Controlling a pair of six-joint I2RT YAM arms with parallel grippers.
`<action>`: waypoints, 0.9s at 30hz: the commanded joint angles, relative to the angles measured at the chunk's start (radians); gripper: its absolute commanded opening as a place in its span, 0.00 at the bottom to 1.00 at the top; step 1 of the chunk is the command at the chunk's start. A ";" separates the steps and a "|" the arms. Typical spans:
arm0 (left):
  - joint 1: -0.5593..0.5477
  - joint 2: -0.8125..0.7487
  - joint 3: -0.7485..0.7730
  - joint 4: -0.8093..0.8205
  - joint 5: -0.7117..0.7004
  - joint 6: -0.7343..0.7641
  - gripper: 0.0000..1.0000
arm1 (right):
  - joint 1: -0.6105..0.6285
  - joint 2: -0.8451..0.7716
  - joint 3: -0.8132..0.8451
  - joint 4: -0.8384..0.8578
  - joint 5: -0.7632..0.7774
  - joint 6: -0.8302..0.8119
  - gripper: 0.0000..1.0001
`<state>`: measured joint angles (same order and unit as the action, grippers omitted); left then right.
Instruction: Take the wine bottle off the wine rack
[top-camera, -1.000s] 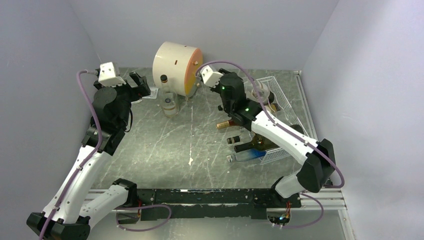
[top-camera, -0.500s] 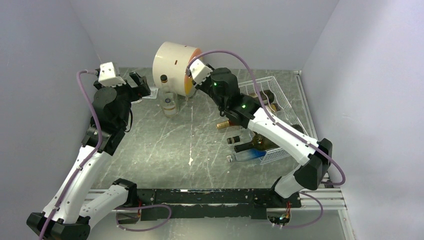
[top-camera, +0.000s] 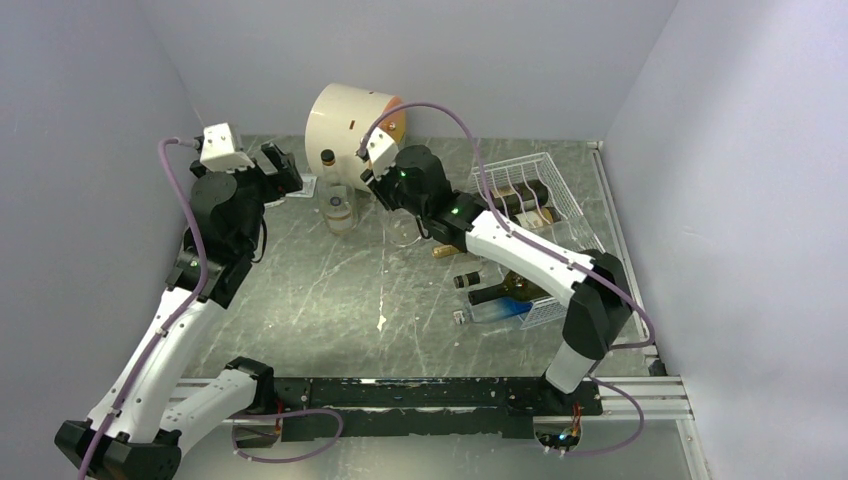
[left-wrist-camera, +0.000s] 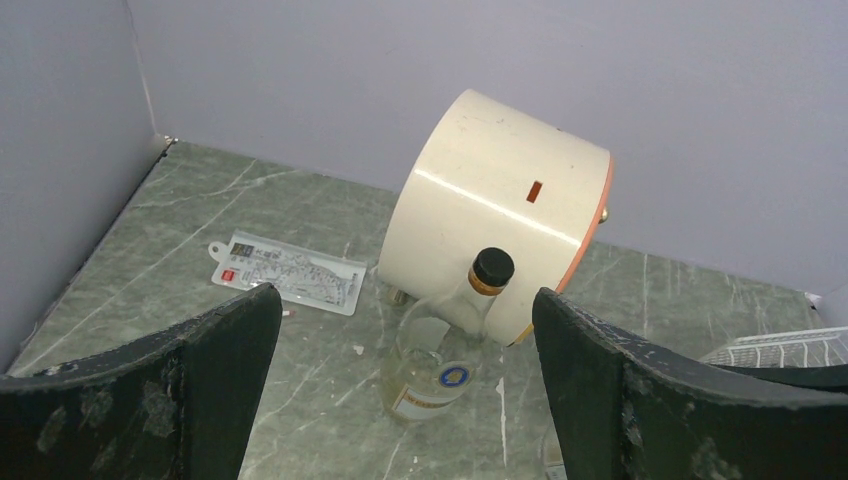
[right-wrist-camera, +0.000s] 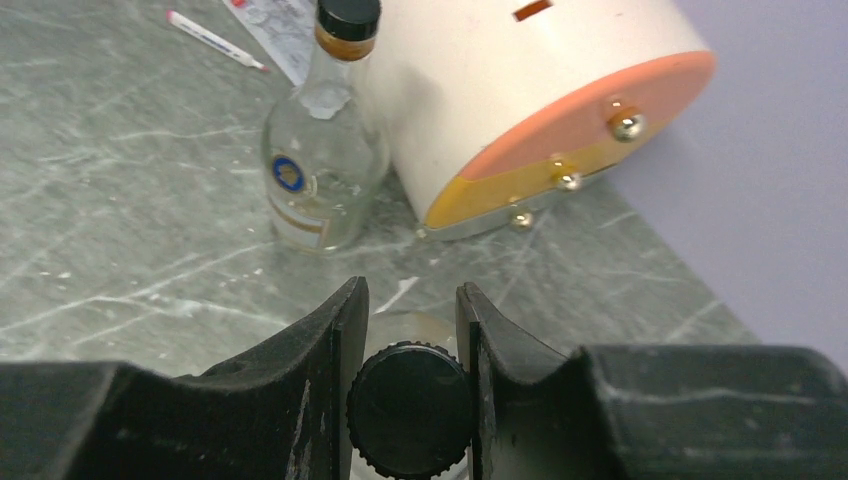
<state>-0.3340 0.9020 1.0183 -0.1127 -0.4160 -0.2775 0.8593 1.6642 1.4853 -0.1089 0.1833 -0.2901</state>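
wine bottle (right-wrist-camera: 410, 408): clear glass, black-capped

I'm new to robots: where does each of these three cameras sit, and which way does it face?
Top external: fixed above and behind, looking down on the table, wine rack and both arms.
Left wrist: on the left arm, facing the back wall between the fingers of the open left hand, at the cream drum and standing clear bottle.
Right wrist: on the right arm, facing mostly left across the table, over the right hand shut on a black-capped bottle.
Shared: both wrist views show the cream drum and clear bottle.
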 joint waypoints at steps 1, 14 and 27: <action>0.009 0.009 0.032 -0.007 0.014 -0.007 0.99 | -0.047 -0.017 0.013 0.291 -0.081 0.091 0.00; 0.010 0.004 0.032 -0.005 0.012 -0.006 0.99 | -0.111 0.126 0.061 0.413 -0.151 0.164 0.00; 0.010 0.005 0.032 -0.002 0.014 -0.003 0.99 | -0.111 0.218 0.115 0.497 -0.153 0.152 0.00</action>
<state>-0.3317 0.9119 1.0183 -0.1192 -0.4152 -0.2775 0.7471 1.9026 1.5177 0.1616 0.0330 -0.1349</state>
